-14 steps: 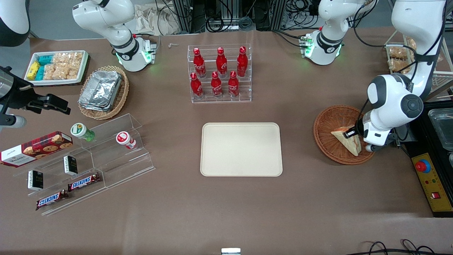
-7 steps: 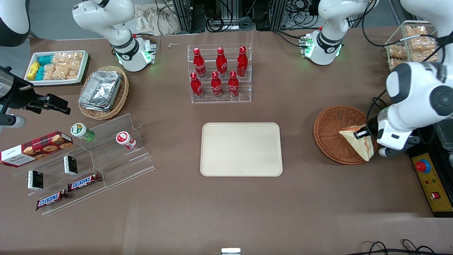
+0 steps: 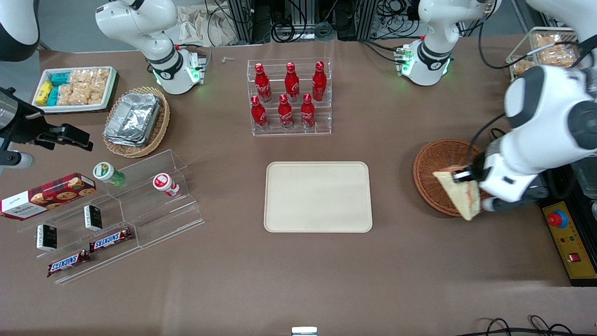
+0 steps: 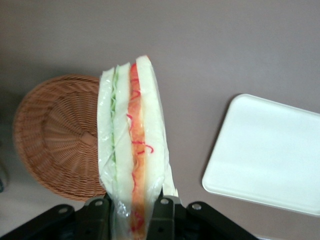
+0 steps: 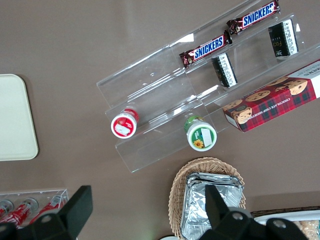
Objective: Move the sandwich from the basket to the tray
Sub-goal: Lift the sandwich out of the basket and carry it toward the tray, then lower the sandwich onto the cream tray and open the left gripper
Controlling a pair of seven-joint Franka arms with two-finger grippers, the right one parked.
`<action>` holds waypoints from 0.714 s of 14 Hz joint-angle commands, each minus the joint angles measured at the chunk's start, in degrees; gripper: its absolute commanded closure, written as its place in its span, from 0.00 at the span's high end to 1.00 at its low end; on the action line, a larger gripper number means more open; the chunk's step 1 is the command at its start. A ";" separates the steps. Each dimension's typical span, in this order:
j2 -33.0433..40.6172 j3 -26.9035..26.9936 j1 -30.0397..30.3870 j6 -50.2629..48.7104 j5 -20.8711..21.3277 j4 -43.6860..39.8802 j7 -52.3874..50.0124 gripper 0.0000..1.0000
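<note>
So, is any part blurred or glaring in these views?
Front view: the working arm looks motion-smeared where the gripper holds the sandwich above the basket. Left wrist view: sandwich sharp, tray washed out.

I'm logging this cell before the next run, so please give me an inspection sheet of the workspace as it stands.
Surface: brown table, no spills seen.
Job's things: sandwich held above the rim of the round basket, which has nothing else in it; beige tray bare.
Clutter: rack of red bottles; foil containers in an oval basket; snack packets on a white tray; acrylic steps with Snickers bars, cookie box, two small jars.
Grippers: tool shut on the sandwich, over the basket's edge.
Cables: bundles past the table's edge by the arm bases.
Surroundings: emergency stop box at the working arm's end.
</note>
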State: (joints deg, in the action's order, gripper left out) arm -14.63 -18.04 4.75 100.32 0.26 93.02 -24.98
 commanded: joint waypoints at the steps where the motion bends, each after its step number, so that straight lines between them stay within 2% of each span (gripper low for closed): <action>1: -3.65 0.28 -5.34 0.48 0.80 -2.50 -0.07 0.29; 6: -8.65 0.29 -14.23 5.66 1.06 -2.23 -1.03 0.29; 10: -16.55 0.46 -18.54 12.08 2.55 -2.23 -1.30 0.30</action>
State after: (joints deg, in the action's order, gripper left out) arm -26.37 -18.11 -12.41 110.09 1.17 92.78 -25.54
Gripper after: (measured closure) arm 0.700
